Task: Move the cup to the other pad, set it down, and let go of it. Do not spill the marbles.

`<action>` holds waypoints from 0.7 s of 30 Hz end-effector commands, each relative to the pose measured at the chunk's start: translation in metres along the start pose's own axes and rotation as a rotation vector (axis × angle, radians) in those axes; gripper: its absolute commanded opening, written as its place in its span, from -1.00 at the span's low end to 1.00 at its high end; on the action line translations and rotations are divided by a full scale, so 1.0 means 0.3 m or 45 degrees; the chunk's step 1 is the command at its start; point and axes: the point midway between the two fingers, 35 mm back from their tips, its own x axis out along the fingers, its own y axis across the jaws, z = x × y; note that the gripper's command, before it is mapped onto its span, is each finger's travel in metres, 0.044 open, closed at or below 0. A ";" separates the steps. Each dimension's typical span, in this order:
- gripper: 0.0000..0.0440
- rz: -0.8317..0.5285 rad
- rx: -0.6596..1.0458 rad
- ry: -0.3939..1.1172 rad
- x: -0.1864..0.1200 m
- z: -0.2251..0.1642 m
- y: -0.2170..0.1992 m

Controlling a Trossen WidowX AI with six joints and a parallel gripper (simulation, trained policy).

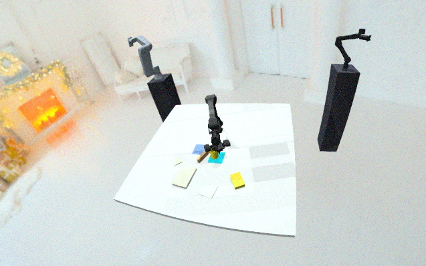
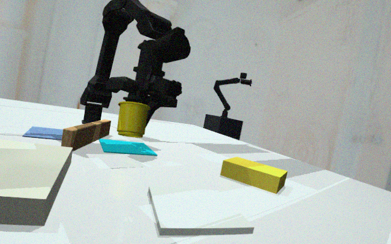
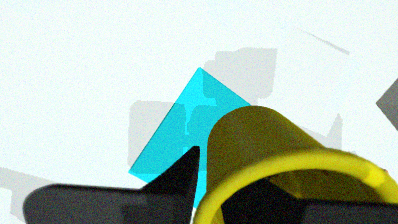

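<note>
my gripper is clamped on the yellow cup's wall, right below me; likely stiff, a bit slippery, so keep the rim grip. cyan pad is just under, partly hidden; can't see marbles or cup bottom clearance.

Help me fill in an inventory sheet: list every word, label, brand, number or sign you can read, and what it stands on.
None can be read in any view.
The yellow round cup: no text on the sides in view.
The yellow rectangular block: no text on the faces in view.
</note>
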 end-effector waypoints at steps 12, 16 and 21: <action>-0.61 -0.008 0.041 0.028 0.092 -0.036 0.018; -0.37 -0.005 0.065 -0.014 0.078 -0.021 0.011; -0.38 0.001 0.075 -0.087 0.037 0.005 0.002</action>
